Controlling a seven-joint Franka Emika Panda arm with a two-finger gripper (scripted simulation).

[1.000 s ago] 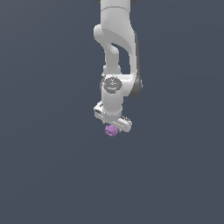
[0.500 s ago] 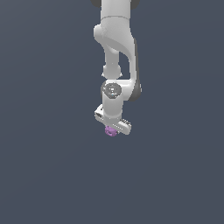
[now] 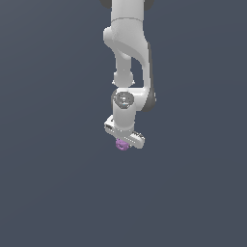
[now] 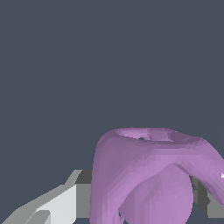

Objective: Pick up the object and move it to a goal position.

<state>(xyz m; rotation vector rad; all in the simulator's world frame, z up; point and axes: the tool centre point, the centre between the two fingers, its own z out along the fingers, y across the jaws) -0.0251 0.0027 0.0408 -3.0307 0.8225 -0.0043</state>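
Observation:
The object [image 3: 121,144] is a tiny light-purple lumpy item that peeks out just below the white gripper [image 3: 123,143] in the exterior view. In the wrist view the object [image 4: 148,175] fills the space between the fingers, showing a hollow at its upper rim. One light finger [image 4: 57,205] shows on one side of it and a sliver of the other finger [image 4: 205,199] on the opposite side. The gripper [image 4: 140,208] is shut on the object. The arm hangs straight down from the top of the exterior view.
A plain dark grey-blue surface [image 3: 48,193] surrounds the arm on all sides in both views. No other objects, containers or edges show.
The hand has shifted slightly and the object shows a little less beneath it than a second ago. The object has stayed in place.

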